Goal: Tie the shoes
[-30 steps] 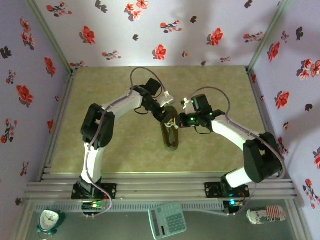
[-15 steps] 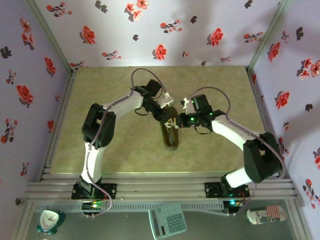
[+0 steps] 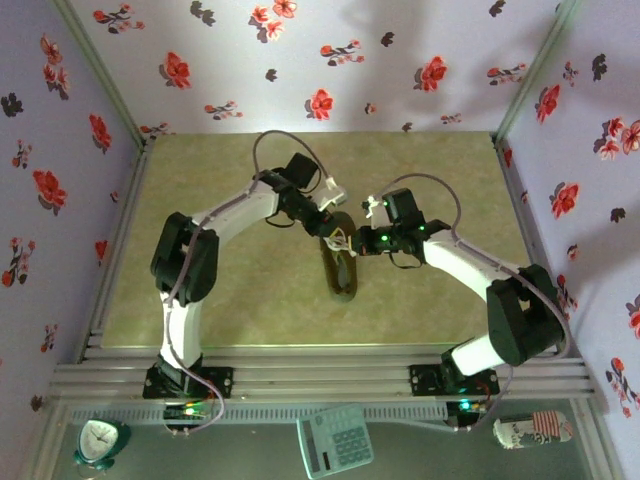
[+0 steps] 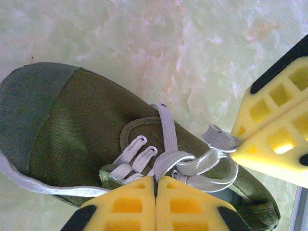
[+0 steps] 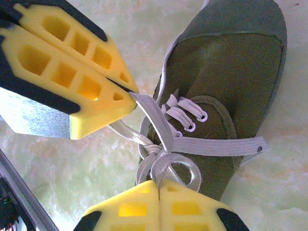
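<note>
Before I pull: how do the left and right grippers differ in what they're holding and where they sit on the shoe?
The left gripper pinches a single flat lace strand; the right gripper holds what looks like a looped bit. In the top view the left gripper comes at the shoe from the far left, the right gripper from the right. Both are shut on white lace.

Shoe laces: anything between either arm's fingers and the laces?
Nothing visible stands between them. The left fingers and the right fingers are both shut on the laces, gripping strands at the crossing above the shoe from opposite sides.
</note>
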Motion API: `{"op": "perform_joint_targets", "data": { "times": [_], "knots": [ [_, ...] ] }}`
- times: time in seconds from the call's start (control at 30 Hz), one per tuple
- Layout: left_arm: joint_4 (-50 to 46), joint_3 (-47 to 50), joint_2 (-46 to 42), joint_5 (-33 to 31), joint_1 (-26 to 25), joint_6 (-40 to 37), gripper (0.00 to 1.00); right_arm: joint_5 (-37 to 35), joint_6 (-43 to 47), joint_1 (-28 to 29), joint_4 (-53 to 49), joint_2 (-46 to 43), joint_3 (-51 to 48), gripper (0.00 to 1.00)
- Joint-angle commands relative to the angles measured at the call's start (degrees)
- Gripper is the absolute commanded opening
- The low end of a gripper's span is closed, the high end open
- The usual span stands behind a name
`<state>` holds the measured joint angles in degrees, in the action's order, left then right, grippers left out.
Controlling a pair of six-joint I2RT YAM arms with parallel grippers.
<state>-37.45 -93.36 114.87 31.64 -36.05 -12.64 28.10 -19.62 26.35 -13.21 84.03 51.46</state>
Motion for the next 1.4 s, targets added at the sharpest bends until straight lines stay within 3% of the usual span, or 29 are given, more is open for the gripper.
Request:
{"op": "perform_joint_targets", "data": {
  "times": [0.0, 0.07, 0.33, 0.6, 0.83, 1.2, 1.27, 1.37],
  "knots": [
    [2.49, 2.5, -2.86, -2.25, 0.01, 3.53, 0.04, -0.58, -0.25, -0.22, 0.07, -0.77, -0.9, 0.0],
    [5.13, 5.05, -4.4, -3.13, -0.2, 6.49, 0.03, -1.13, -0.63, -0.16, 0.24, -1.07, -1.05, 0.0],
    [20.45, 20.72, -15.58, -20.65, -1.83, 29.54, 0.0, -6.59, -6.02, 0.15, 7.17, -3.94, -4.35, 0.0],
    [25.19, 28.32, -19.16, -32.78, -6.06, 47.11, 0.0, -7.21, -6.22, 0.94, 8.03, -3.4, -4.18, 0.0],
    [27.04, 33.2, -17.07, -38.42, -7.19, 58.58, 0.0, -8.51, -6.22, 1.42, 8.16, -3.62, -5.18, 0.0],
    [33.6, 33.77, -11.25, -31.01, -7.25, 62.45, 0.14, -8.54, -5.53, 1.59, 7.89, -4.49, -5.82, 0.0],
    [34.37, 33.6, -11.28, -30.42, -7.24, 61.88, 0.19, -7.9, -5.23, 1.6, 8.21, -4.67, -5.89, 0.0],
    [35.08, 34.18, -12.58, -30.95, -7.19, 61.12, 0.33, -5.36, -4.17, 1.77, 9.68, -5.09, -6.24, 0.0]
  ]
}}
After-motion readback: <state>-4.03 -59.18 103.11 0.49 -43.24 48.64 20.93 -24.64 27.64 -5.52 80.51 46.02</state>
